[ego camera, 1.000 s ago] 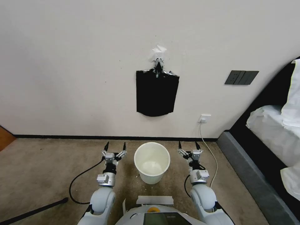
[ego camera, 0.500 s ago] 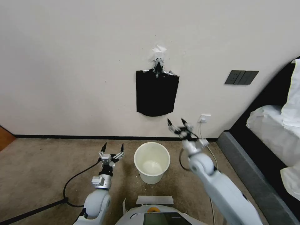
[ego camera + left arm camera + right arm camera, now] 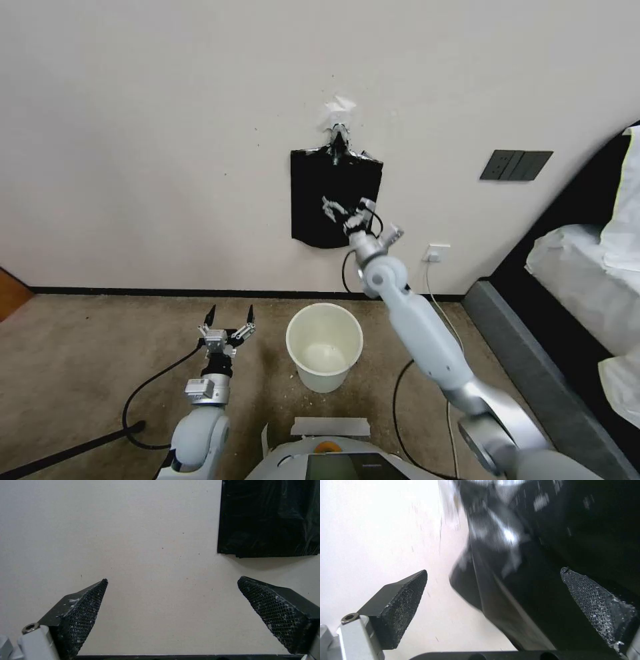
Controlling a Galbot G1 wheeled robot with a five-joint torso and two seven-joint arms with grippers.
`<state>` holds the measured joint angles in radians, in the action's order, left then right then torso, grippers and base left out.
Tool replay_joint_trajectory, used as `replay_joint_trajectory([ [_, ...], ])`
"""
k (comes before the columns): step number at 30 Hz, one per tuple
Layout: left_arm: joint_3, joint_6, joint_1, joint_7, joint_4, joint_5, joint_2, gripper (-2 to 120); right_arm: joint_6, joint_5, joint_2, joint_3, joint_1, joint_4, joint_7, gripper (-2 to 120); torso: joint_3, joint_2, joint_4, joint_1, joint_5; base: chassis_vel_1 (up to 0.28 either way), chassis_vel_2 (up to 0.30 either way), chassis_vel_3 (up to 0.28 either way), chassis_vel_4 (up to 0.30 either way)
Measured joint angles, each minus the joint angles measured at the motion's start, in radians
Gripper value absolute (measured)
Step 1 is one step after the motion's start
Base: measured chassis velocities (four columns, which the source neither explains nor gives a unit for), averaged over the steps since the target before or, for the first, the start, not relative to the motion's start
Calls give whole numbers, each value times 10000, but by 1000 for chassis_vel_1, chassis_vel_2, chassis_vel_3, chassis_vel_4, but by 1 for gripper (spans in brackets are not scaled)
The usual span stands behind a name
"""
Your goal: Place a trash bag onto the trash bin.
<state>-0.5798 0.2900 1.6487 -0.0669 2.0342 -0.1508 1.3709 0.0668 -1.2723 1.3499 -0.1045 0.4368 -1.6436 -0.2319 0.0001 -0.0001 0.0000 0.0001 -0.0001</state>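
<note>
No writing or brand can be read anywhere. The right gripper (image 3: 345, 209) is raised to the wall, fingers spread wide and holding nothing, just in front of the flat, glossy black stack of bags (image 3: 335, 200) hanging from a clip (image 3: 338, 135). The left gripper (image 3: 230, 315) waits low over the carpet (image 3: 87, 353), also wide open and empty, its pads (image 3: 83, 610) cross-hatched. The smooth, round cream trash bin (image 3: 325, 345) stands on the carpet between the arms.
</note>
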Motion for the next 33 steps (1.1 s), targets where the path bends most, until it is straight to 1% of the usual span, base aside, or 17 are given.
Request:
replay_joint_trajectory([
  [10, -15, 60, -51, 15, -120, -29, -40, 100, -35, -961, 213, -445, -780, 687, 92, 100, 0, 0, -2, 0, 1, 0, 0, 0, 0],
  [20, -129, 65, -34, 16, -94, -150, -130, 100, -15, -919, 527, -291, -1277, 1257, 322, 100, -1, 0, 1, 0, 0, 0, 0, 0, 0],
  [26, -240, 76, -31, 16, -96, -237, -142, 100, -14, -777, 566, -144, -1516, 1579, 401, 100, 0, 1, 1, 0, 0, 0, 0, 0, 0],
  [33, -259, 92, -17, 16, -104, -245, -102, 100, 80, -829, 412, -39, -1436, 1388, 692, 100, -1, 0, -1, 0, 0, 0, 0, 0, 0],
])
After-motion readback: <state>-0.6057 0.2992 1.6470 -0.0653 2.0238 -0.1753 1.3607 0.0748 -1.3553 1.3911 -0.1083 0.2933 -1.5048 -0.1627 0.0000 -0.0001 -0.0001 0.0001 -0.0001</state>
